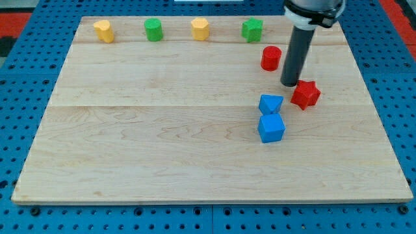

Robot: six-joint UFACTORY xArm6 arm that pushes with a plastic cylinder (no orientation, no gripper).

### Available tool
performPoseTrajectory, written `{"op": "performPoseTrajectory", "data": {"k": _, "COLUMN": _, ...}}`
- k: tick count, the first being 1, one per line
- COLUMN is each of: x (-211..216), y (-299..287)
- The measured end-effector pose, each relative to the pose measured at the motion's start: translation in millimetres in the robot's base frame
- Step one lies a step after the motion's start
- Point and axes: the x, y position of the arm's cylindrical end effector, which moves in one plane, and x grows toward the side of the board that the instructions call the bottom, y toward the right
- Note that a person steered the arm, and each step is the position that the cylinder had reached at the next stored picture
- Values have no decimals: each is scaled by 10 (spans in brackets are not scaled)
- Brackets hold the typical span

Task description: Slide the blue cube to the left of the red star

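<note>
- The wooden board [162, 143] lies on a blue pegboard table [26, 214]; the board's near half, toward the view's bottom, carries only the two blue pieces.
- The blue cube [271, 128] sits nearest the view's bottom, right of the board's middle.
- Just behind it, touching or almost touching its top edge, is a second blue block [270, 103], wedge-like or triangular in shape as far as the angle lets me tell.
- The red star [305, 95] lies to the view's right of that second blue block, close by with a small gap between them. The blue cube is thus below and to the left of the star, with the other blue block nearer the star's left side.
- My tip [289, 84] stands on the board just above and to the left of the red star, close to it; whether it touches the star I cannot tell. It is a plain dark rod with nothing to spread or pinch, and it holds nothing.
- The red cylinder [271, 58] stands just to the view's left of the rod, further back.
- Along the far edge, from the view's left to right: a yellow block [103, 30], a green cylinder [153, 30], a second yellow block [200, 29], and a green star-like block [252, 30].
</note>
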Motion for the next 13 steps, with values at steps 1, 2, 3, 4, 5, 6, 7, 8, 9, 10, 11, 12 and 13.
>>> {"op": "performPoseTrajectory", "data": {"k": 1, "x": 846, "y": 285}}
{"op": "performPoseTrajectory", "data": {"k": 2, "x": 1072, "y": 247}}
{"op": "performPoseTrajectory", "data": {"k": 3, "x": 525, "y": 259}}
{"op": "performPoseTrajectory", "data": {"k": 4, "x": 246, "y": 144}}
{"op": "performPoseTrajectory", "data": {"k": 5, "x": -40, "y": -615}}
{"op": "performPoseTrajectory", "data": {"k": 6, "x": 381, "y": -830}}
{"op": "performPoseTrajectory", "data": {"k": 7, "x": 855, "y": -502}}
{"op": "performPoseTrajectory", "data": {"k": 8, "x": 1093, "y": -461}}
{"op": "performPoseTrajectory", "data": {"k": 9, "x": 1068, "y": -765}}
{"op": "performPoseTrajectory", "data": {"k": 10, "x": 944, "y": -1431}}
{"op": "performPoseTrajectory", "data": {"k": 11, "x": 1714, "y": -1094}}
{"op": "performPoseTrajectory", "data": {"k": 12, "x": 1756, "y": -532}}
{"op": "performPoseTrajectory", "data": {"k": 13, "x": 1802, "y": -746}}
